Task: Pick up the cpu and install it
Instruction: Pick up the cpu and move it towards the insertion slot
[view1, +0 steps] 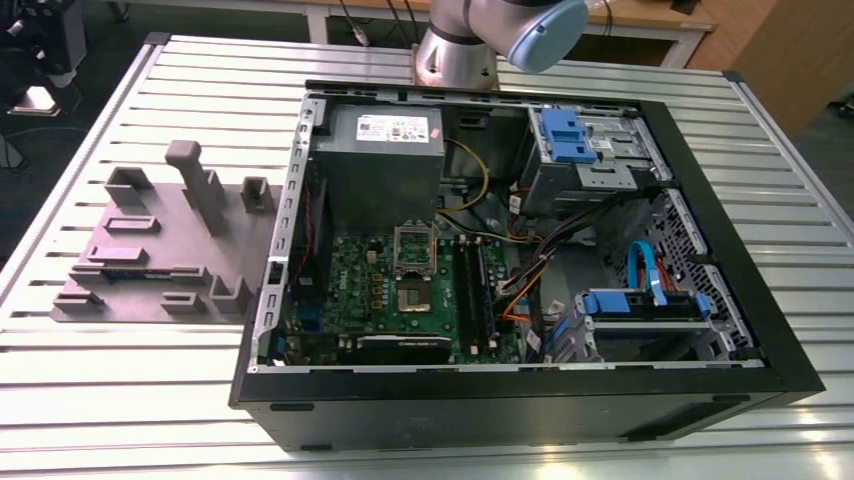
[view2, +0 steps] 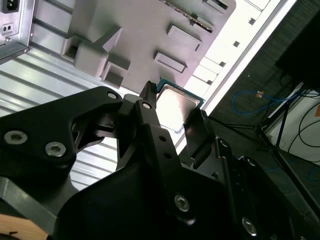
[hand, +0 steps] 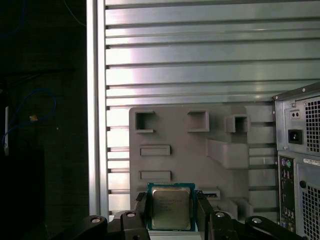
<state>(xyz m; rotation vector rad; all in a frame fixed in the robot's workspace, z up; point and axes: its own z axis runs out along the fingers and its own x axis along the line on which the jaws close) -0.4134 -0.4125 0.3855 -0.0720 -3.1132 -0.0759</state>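
CPU (hand: 171, 207) is clamped by its edges between the claw's (hand: 171, 216) fingers (hand: 141, 207), metal top facing the camera in both wrist views. I read the claw as narrow, holding the chip. Beyond the claw lie a grey fixture tray (hand: 200, 145) and the slatted surface (hand: 200, 60), with a computer case (hand: 300, 160) beside the tray.

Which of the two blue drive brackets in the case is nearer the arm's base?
The blue bracket at the same end as the power supply; a blue cable curves by the other.
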